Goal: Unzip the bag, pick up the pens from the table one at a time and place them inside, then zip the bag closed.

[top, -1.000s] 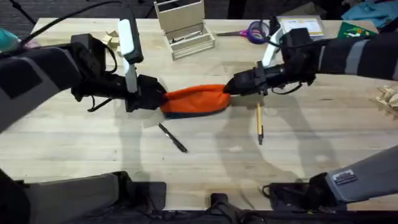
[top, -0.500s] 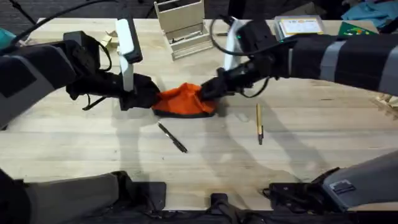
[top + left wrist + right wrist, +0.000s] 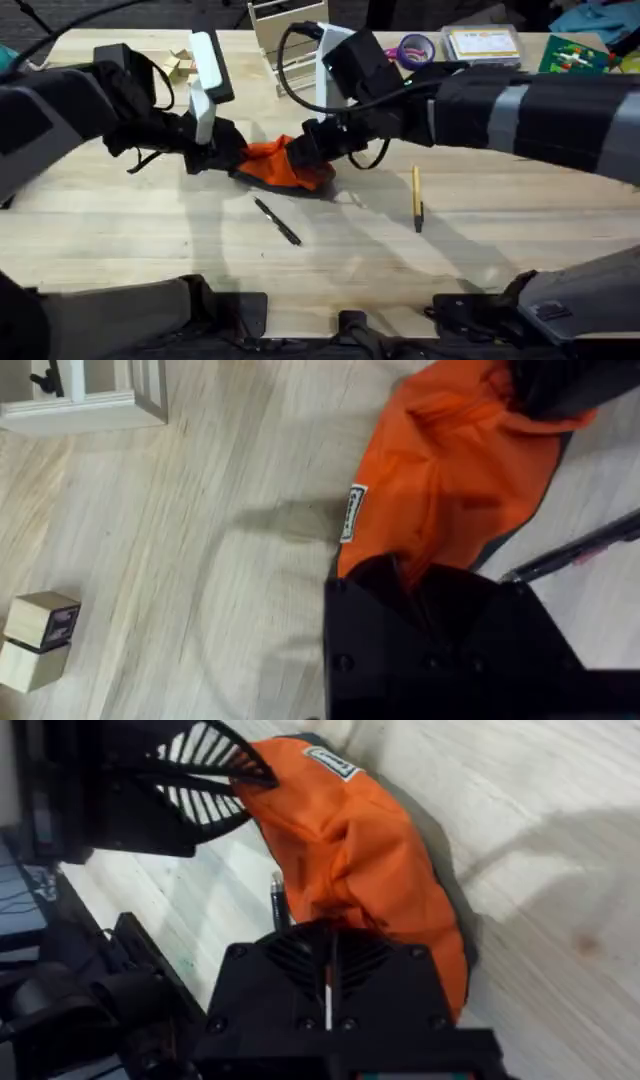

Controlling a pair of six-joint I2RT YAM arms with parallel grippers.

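bag [image 3: 278,163] bunched on pale plank table [image 3: 500,230], both pens [image 3: 277,221] beside it.

one bag [image 3: 282,163], two pens: black pen [image 3: 277,221], tan pen [image 3: 417,197], one scissors [image 3: 413,48]

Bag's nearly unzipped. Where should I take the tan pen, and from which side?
Take the tan pen near mid-barrel, coming straight down from above. It lies flat on the table in open space, running toward and away from the bases, so set the right pincer fingers across it, left to right.

The left hand [image 3: 420,585] apparently pinches the bag [image 3: 455,480].
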